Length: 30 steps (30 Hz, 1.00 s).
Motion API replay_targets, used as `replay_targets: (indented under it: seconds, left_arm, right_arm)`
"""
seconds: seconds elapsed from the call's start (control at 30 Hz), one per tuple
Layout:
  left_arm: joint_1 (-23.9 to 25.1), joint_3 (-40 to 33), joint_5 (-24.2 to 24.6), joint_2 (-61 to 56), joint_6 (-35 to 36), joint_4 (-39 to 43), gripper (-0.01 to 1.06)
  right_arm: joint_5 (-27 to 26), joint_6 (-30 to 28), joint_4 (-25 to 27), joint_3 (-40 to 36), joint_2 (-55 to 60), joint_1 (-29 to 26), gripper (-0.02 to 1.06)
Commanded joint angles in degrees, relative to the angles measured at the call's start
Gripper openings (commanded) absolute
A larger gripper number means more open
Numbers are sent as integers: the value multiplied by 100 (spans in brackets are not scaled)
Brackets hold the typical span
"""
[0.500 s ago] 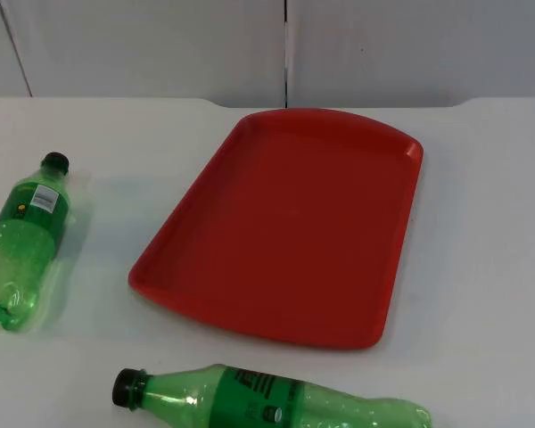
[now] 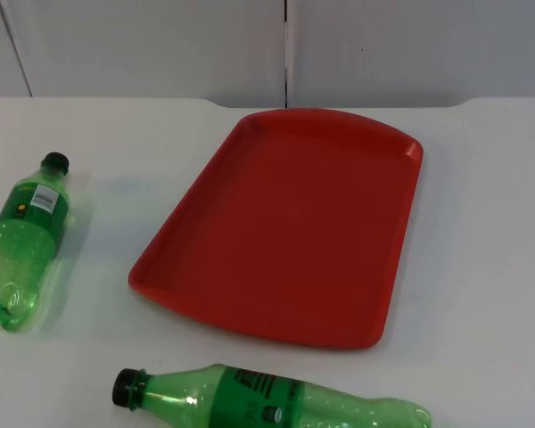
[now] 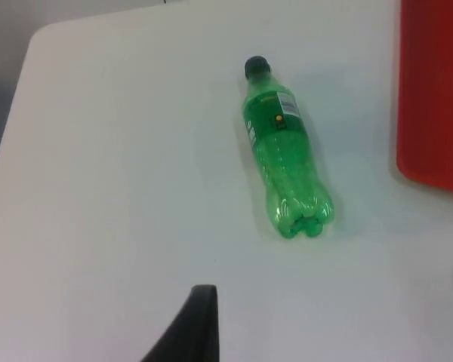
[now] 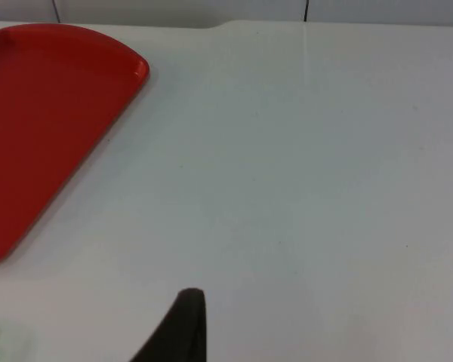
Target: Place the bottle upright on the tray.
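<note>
Top view cuts off the nearer green bottle [image 2: 267,403] at the frame edge; both bottles lie flat on the white counter [image 2: 481,267], the other bottle [image 2: 25,241] left of the red tray [image 2: 388,143]. Each pincer hangs above the counter, its jaws open.

My bench [image 2: 481,267] is plain white. On it the tray [image 2: 285,223] is solid red. Two bottles [image 2: 25,241] [image 2: 267,401] are clear green plastic with black caps; one carries a darker green label with a white patch.
</note>
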<state>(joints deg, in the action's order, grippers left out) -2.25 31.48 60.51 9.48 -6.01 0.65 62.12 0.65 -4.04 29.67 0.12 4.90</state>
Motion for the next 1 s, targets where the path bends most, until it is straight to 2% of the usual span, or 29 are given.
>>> replay_targets:
  seconds: [0.0,0.47,0.7,0.97]
  left_arm:
    - [15,43,-90,101,86,-65,105]
    - [15,43,-579,982,97,-214,105]
    - [15,45,-1217,1802,97,-362,105]
    - [15,294,-1575,2868,97,-458,105]
  right_arm:
    - [-51,-2,10,-10,-12,-31,105]
    - [-51,-2,10,-10,-12,-31,105]
    - [-51,-2,10,-10,-12,-31,105]
    - [-51,-2,10,-10,-12,-31,105]
